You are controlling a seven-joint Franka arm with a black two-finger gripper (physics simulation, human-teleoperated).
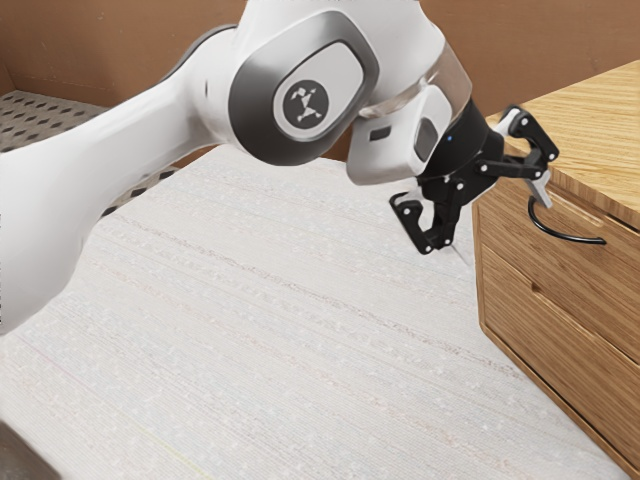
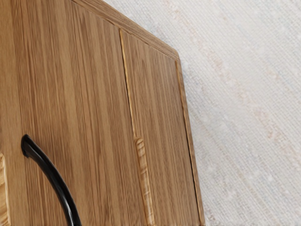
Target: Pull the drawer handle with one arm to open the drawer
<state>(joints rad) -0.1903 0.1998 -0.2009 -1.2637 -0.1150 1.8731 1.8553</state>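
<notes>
A light wooden cabinet [image 1: 585, 300] stands at the exterior view's right, with two drawer fronts stacked. The upper drawer [image 1: 600, 255] carries a black curved handle [image 1: 562, 234] and looks flush with the cabinet face. My black gripper [image 1: 497, 215] is open and hangs just in front of that drawer, by the handle's near end. One fingertip [image 1: 541, 190] sits right beside the handle, and I cannot tell if it touches. The other finger [image 1: 425, 235] is out over the table. In the wrist view the handle [image 2: 51, 181] arcs over the wood grain, close under my hand.
The cabinet rests on a pale textured tabletop [image 1: 280, 330]. A floor with a dark diamond pattern lies at the far left behind my arm. A brown wall [image 1: 120, 45] closes the back. The lower drawer front [image 1: 560, 345] has a small wooden pull [image 2: 143, 179].
</notes>
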